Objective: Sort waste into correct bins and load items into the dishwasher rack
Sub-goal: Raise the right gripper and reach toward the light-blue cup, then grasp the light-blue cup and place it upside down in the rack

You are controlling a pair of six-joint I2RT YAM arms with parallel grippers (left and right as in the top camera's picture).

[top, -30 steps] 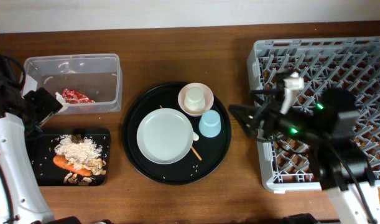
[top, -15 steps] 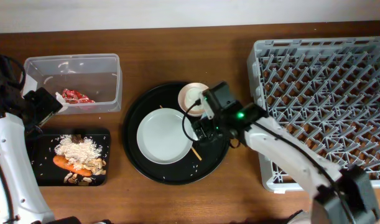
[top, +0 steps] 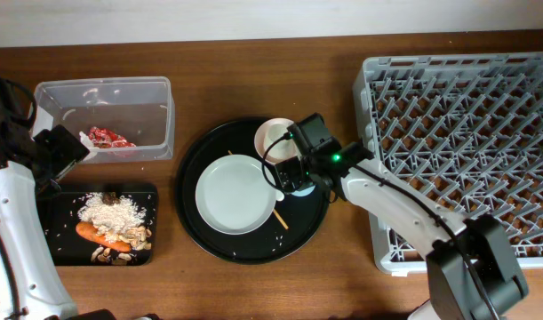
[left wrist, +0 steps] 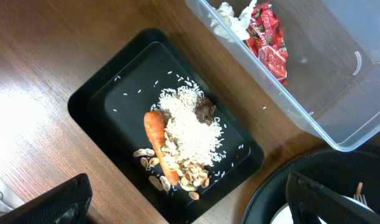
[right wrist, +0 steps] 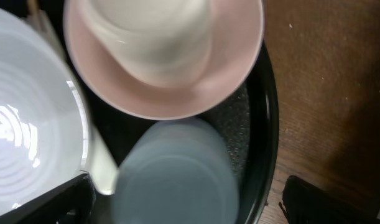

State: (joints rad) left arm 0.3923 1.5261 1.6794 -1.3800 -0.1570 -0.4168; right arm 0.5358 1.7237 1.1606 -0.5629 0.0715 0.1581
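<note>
Right end effector [right wrist: 177, 208], above the dishwasher rack [top: 484, 89] a second earlier, had swung over and hung with fingers [right wrist: 40, 205] apart astride the light blue cup [right wrist: 177, 168] on the round black tray [top: 219, 242] (not yet gripped), so loading looked about to begin.

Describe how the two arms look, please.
Both have white links with black joints. The right arm shows a green light by its wrist and a looping black cable. The left arm shows no light. Fingers are black.
</note>
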